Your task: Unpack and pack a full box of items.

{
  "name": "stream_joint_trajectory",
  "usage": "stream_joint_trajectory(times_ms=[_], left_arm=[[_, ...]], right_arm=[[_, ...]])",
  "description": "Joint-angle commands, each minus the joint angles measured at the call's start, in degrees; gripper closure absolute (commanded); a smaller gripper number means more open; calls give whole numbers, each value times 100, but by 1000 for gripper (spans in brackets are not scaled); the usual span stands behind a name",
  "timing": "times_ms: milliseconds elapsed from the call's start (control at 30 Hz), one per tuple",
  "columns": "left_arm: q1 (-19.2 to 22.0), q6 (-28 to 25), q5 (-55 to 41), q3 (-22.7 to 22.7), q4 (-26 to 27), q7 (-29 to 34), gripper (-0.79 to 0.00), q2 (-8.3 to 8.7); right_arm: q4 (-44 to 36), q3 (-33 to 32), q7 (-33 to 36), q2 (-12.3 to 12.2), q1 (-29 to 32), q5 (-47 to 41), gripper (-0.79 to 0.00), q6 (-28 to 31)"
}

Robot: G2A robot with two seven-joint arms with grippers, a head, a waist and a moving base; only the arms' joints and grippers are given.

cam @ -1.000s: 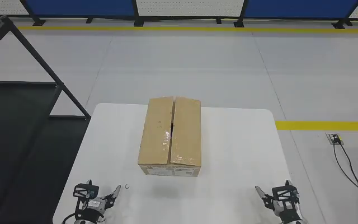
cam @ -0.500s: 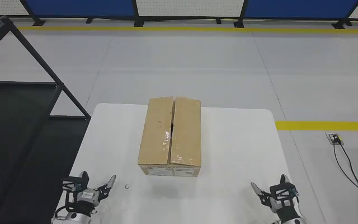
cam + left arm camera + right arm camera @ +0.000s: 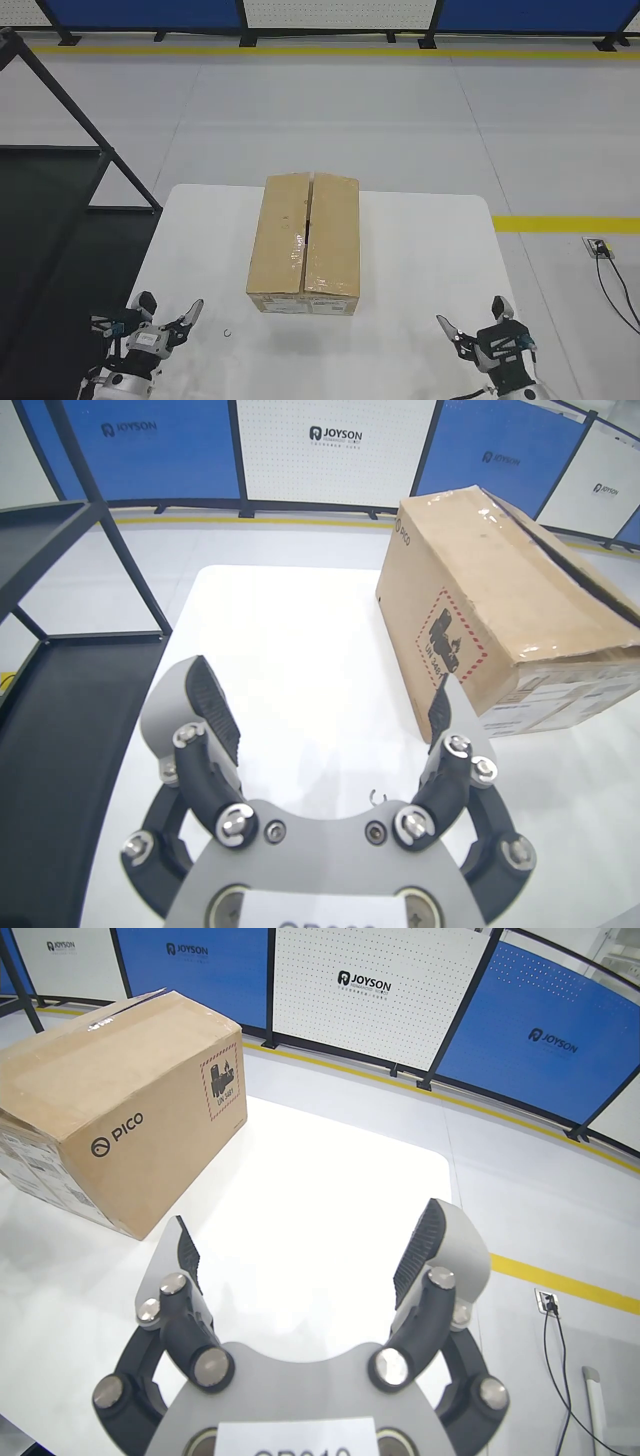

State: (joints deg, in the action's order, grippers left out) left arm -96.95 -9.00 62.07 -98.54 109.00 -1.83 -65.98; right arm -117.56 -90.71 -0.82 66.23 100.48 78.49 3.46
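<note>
Shelving [image 3: 60, 200] of black metal stands off the left side of the white bench [image 3: 420, 270]. At the near left corner the left gripper [image 3: 172, 303] hovers, its fingers [image 3: 212, 705] spread wide and holding nothing. A small metal clip [image 3: 229, 333] lies just beside it. The cardboard box [image 3: 305, 243] sits mid-bench with its flaps closed. At the near right corner the right gripper [image 3: 469, 313] has its fingers [image 3: 420, 1238] released as well, well apart from the box.

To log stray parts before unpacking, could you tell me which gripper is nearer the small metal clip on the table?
The left gripper: the clip lies just beside it, while the right gripper is far across the table.
</note>
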Motion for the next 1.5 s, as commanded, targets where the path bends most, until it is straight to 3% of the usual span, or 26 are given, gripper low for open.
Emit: stream_joint_trajectory(times_ms=[0,133,233,333,567,800,1233,1467], left_arm=[[0,0,0,0,0,0,-785,0],[16,32,-48,22,-33,46,-785,-5],[322,224,-264,175,-118,307,-785,-29],[628,699,360,405,-175,355,-785,-45],[1134,785,675,981,-465,568,-785,-99],[1490,767,673,1390,-714,736,-785,-157],[1523,628,731,1582,-797,821,-785,-195],[1449,541,966,1716,-679,828,-785,-206]], right_arm=[[0,0,0,0,0,0,-785,0],[46,-6,-20,2,-1,-13,-785,-5],[156,81,-69,5,-71,-1,-785,196],[223,243,-66,3,-235,152,-785,464],[475,665,-37,20,-615,243,-785,931],[643,1248,103,79,-1027,821,-785,682],[691,1308,-14,86,-1057,897,-785,717],[674,1762,-325,116,-1305,2161,-785,304]])
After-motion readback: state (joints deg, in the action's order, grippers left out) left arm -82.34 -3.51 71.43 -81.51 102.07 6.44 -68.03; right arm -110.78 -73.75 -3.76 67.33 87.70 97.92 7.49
